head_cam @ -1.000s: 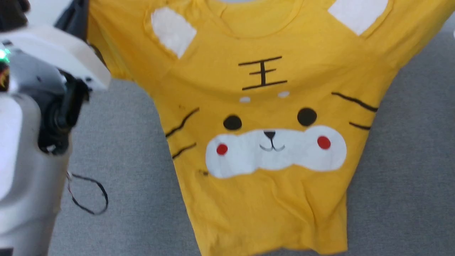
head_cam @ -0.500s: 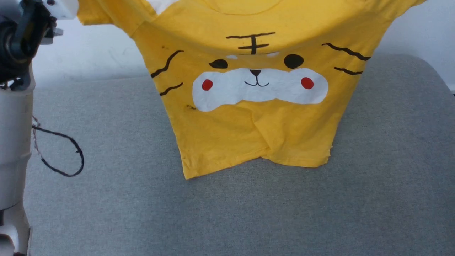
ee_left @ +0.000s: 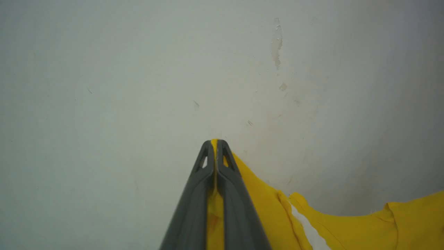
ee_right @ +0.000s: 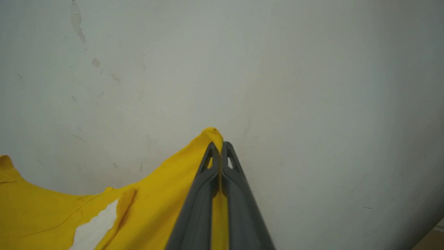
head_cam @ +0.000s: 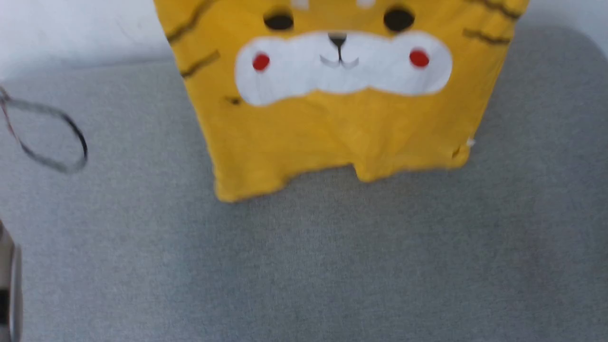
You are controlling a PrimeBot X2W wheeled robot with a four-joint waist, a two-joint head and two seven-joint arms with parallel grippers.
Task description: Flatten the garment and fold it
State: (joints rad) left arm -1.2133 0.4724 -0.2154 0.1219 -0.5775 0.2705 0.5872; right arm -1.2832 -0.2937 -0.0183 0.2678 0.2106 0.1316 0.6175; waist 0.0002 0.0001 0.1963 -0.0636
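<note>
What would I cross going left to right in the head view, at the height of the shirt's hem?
black cable loop → the garment, its yellow lower edge hanging in the middle → bare grey surface out to the right edge

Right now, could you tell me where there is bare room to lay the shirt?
Bare: the grey fabric surface this side of the hem of the bright yellow cartoon-face T-shirt, and to its right. Crowded: the left, with a thin black cord loop.
</note>
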